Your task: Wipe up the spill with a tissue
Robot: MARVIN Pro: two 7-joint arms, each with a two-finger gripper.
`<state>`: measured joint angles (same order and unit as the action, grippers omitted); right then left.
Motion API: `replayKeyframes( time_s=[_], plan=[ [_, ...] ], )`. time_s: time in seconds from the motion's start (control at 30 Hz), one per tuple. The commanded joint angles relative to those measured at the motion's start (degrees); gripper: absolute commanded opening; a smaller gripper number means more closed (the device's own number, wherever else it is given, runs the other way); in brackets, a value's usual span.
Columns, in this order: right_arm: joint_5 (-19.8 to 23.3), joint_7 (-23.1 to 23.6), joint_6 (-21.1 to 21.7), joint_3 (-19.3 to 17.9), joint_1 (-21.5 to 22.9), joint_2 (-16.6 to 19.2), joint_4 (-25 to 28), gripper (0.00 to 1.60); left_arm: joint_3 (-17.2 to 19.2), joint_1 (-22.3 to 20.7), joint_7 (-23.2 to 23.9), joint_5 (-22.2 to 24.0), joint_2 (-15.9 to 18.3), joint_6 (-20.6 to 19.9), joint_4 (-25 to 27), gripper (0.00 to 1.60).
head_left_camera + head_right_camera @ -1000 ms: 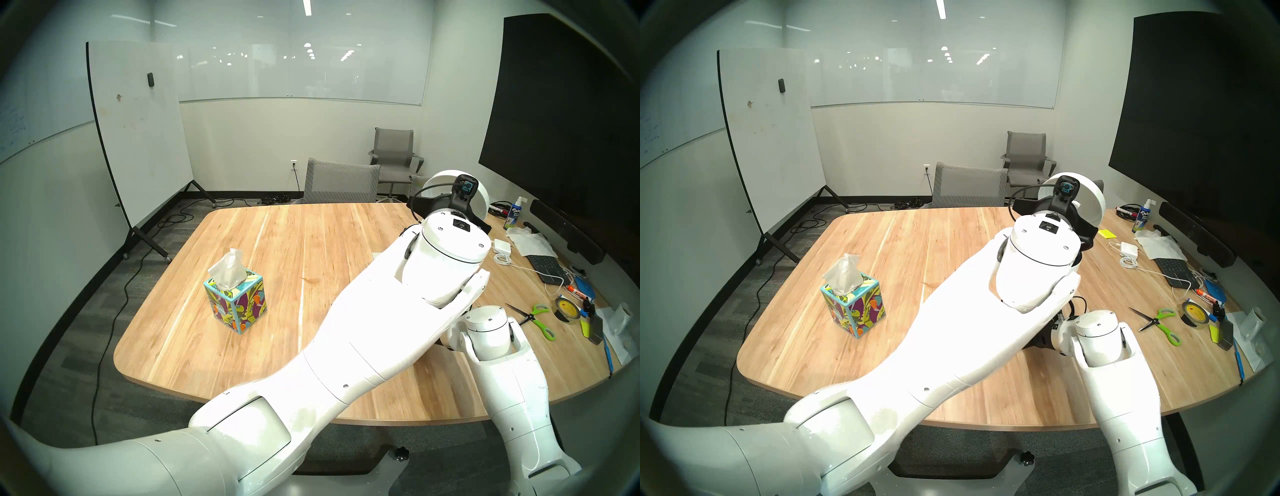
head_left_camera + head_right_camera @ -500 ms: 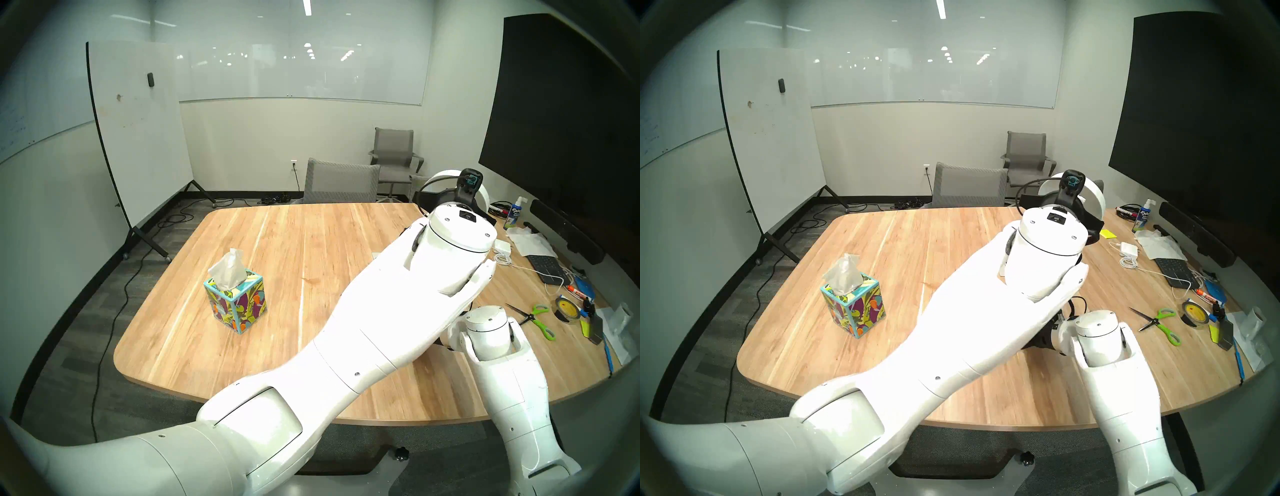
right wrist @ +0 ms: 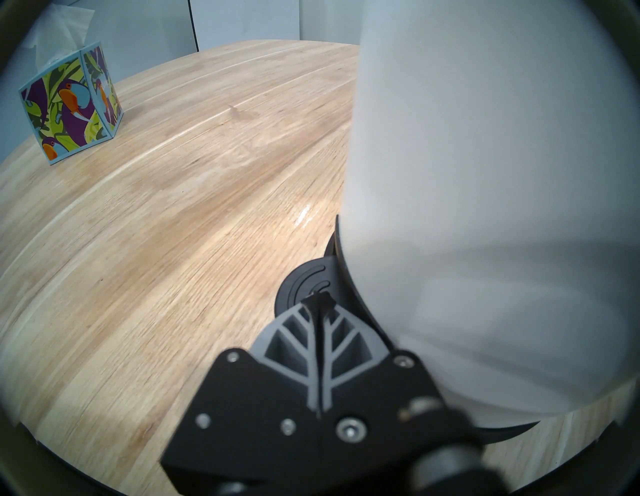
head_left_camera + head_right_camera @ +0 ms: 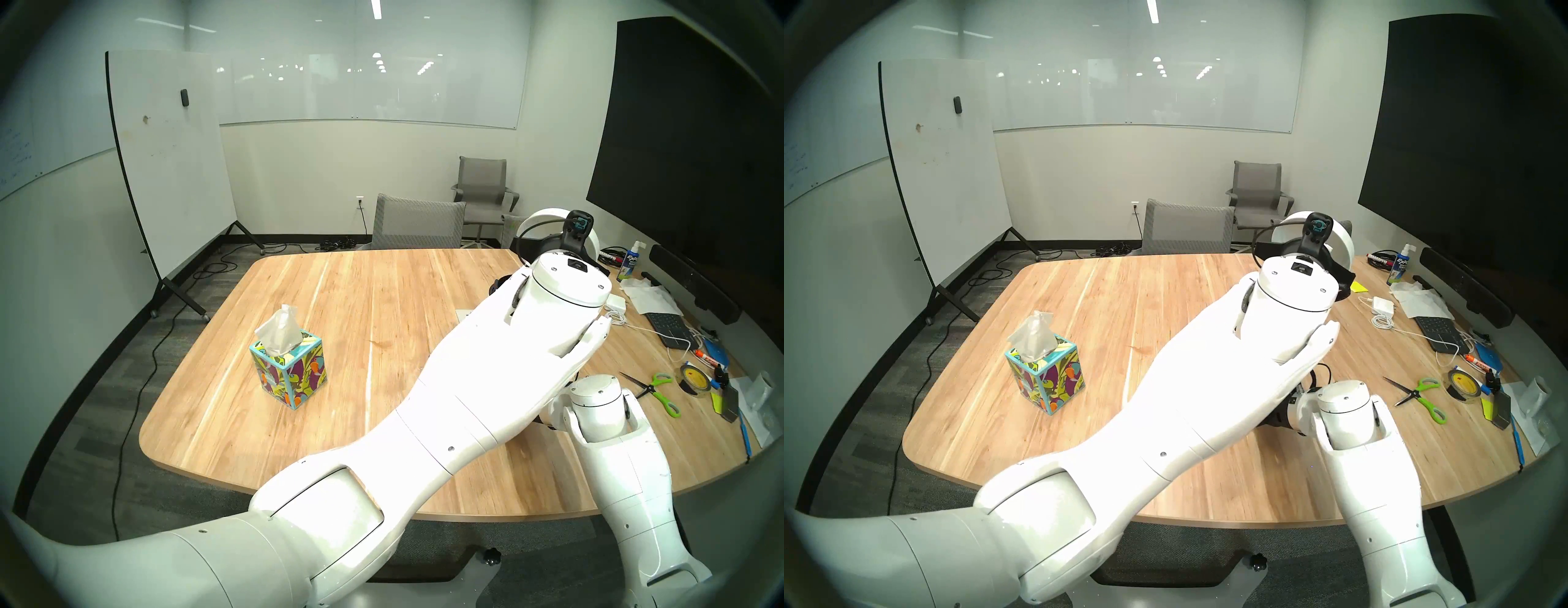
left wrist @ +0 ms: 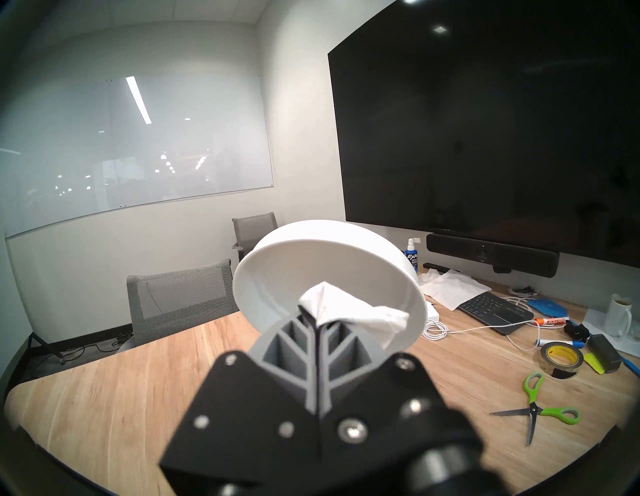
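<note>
Left wrist view shows your left gripper pinching the tissue at twelve o'clock – inside a white lid. Right gripper pressed together, empty. No spill visible – wiping looks done, disposal left.

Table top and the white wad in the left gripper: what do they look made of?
Table: wood or wood-look laminate, pale planks with grain, smooth sheen. Tissue: thin soft paper, matte white, crumpled folds, pinched in the shut left gripper.
</note>
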<state>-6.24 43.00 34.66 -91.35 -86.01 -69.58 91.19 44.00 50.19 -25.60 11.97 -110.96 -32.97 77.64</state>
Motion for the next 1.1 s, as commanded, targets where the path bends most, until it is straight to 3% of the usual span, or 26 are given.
replayKeyframes(
  time_s=[0.0, 0.47, 1.07],
  plan=[
    [0.1, 0.7, 0.5, 1.0, -1.6, -0.4, -0.6, 0.0, -0.5, -0.2, -0.3, -0.2, -1.3, 2.2, 0.4, 0.0],
    [0.0, 0.7, 0.5, 1.0, -1.6, -0.4, -0.6, 0.0, -1.1, 2.9, -0.1, 0.2, 1.7, 4.0, 0.5, 0.0],
    [-0.1, 0.8, 0.5, 0.9, -1.5, -0.5, -0.6, 0.0, 0.2, 1.4, 0.3, 1.5, 0.3, 4.6, -4.6, 0.0]
  ],
)
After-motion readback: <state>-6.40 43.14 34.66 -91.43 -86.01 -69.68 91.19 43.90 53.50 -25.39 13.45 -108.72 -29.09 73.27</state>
